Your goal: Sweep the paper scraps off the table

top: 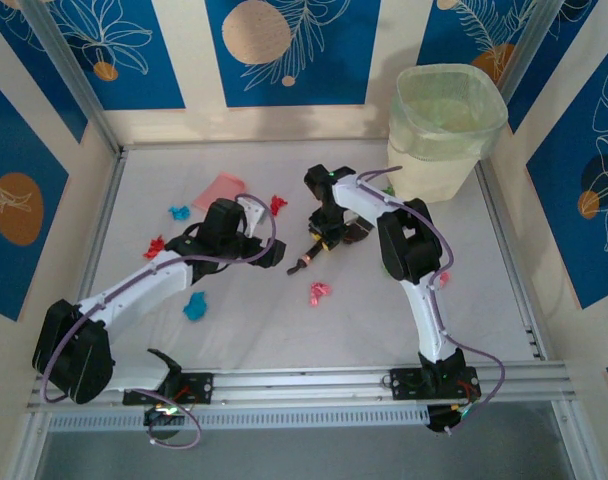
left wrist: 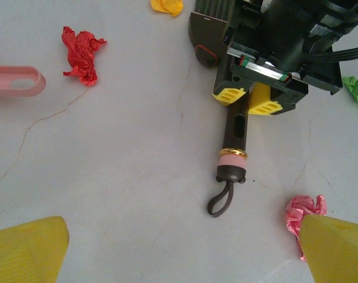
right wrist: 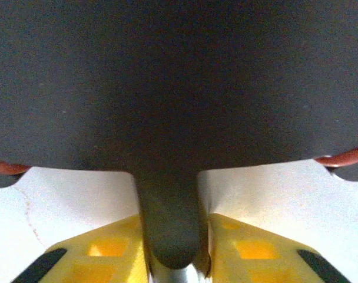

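Paper scraps lie scattered on the white table (top: 284, 330): blue (top: 195, 305), pink (top: 320, 292), red (top: 277, 205) and others. In the left wrist view I see a red scrap (left wrist: 80, 54), a pink one (left wrist: 302, 212), a green one (left wrist: 357, 87) and a yellow one (left wrist: 167, 6). My right gripper (top: 327, 238) (left wrist: 248, 99) (right wrist: 172, 236) is shut on the handle of the black brush (left wrist: 236, 127) (right wrist: 167, 88), which lies on the table. My left gripper (top: 267, 250) (left wrist: 179, 253) hovers open just left of the brush's strap end, holding nothing.
The pink dustpan (top: 222, 190) lies at the back left, its handle (left wrist: 17, 81) pointing toward the brush. A bin lined with a bag (top: 446, 125) stands at the back right corner. Aluminium rails (top: 314, 380) edge the table.
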You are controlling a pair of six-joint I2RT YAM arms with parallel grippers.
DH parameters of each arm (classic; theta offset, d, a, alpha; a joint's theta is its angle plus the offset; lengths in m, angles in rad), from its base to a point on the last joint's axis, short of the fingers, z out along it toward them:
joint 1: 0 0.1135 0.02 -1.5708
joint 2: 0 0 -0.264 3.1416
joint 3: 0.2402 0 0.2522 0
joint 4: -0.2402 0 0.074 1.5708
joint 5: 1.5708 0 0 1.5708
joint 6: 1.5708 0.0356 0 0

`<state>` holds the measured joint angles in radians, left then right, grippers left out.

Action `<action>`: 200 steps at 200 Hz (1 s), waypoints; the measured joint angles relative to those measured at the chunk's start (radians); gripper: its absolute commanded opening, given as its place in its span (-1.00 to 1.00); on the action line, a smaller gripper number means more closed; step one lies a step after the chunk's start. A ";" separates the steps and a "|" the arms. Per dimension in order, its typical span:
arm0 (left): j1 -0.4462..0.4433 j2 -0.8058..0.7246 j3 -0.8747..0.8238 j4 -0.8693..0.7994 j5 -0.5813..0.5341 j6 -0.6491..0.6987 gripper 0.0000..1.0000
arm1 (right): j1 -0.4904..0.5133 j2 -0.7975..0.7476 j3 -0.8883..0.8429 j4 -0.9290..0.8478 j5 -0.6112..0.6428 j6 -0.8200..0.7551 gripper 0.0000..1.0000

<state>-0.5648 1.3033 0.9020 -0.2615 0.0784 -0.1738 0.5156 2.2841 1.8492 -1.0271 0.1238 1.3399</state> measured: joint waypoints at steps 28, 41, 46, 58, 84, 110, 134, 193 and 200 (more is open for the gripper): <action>0.000 -0.012 -0.001 0.000 0.000 0.000 1.00 | -0.001 -0.001 -0.001 0.002 -0.005 -0.006 -0.73; 0.000 -0.016 -0.001 0.000 0.000 0.001 1.00 | -0.001 -0.008 -0.013 0.012 -0.005 -0.005 -0.80; 0.000 -0.016 -0.001 0.000 0.000 0.001 1.00 | 0.000 -0.013 -0.021 0.019 -0.005 -0.006 -0.84; 0.000 -0.018 -0.001 0.000 0.000 0.004 1.00 | 0.002 -0.031 -0.047 0.036 -0.003 -0.012 -0.93; 0.000 -0.026 -0.001 -0.001 0.001 0.009 1.00 | 0.016 -0.093 -0.134 0.062 0.000 -0.031 -1.00; 0.000 -0.055 0.011 -0.016 0.012 0.023 1.00 | 0.039 -0.201 -0.216 0.074 -0.006 -0.042 -1.00; 0.000 -0.095 0.063 -0.053 0.033 0.051 1.00 | 0.055 -0.359 -0.291 0.079 -0.012 -0.044 -1.00; -0.004 -0.182 0.155 -0.034 0.134 0.084 0.99 | 0.008 -0.665 -0.399 0.014 -0.069 0.038 -1.00; -0.008 -0.181 0.155 -0.022 0.143 0.083 0.99 | -0.013 -0.671 -0.404 -0.006 -0.093 0.056 -1.00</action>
<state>-0.5732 1.1221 1.0573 -0.2832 0.2211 -0.0906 0.5030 1.6131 1.4456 -1.0336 0.0311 1.3960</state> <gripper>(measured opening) 0.997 0.213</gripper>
